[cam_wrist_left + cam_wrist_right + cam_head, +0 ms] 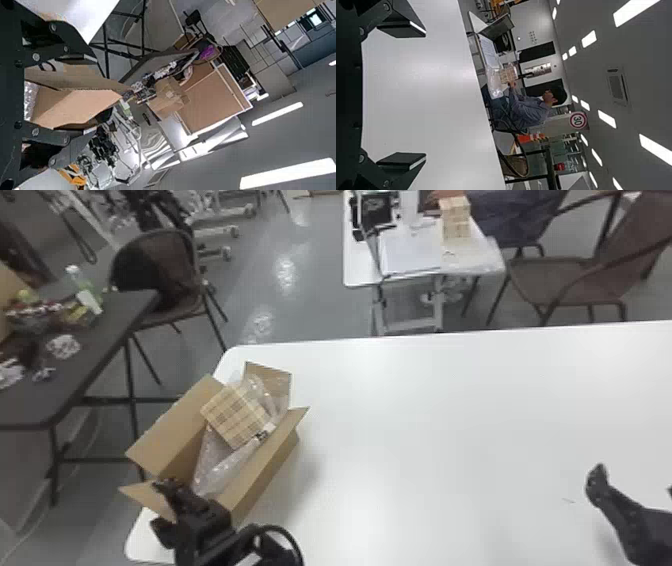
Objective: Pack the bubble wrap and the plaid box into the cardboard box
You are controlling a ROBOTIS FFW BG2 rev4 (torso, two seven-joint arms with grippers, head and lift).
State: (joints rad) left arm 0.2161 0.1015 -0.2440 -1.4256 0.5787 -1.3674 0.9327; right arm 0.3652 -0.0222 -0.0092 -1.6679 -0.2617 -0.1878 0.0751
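Tan cardboard box (172, 427), rectangular, flaps open, sits on the smooth white table (425, 430), about 9 o'clock from its middle. Inside, toward 1 o'clock of the box: the beige-and-brown plaid box (235, 415), square-faced, tilted (a neat check, easy to spot). Clear, shiny bubble wrap (220, 465) lies around it in the same box, pushed up against the 12 to 1 o'clock flap.

Left gripper (159, 506), black, two flat fingers: at the box's near end, 7 to 8 o'clock. Claw spread; whether it touches the flap, cannot tell.

Right gripper (634, 487), also black: over the table at 3 to 4 o'clock, well apart from the box. Claw spread wide, nothing pinched.

Beyond, at 12 o'clock, a smaller white table (359, 265).
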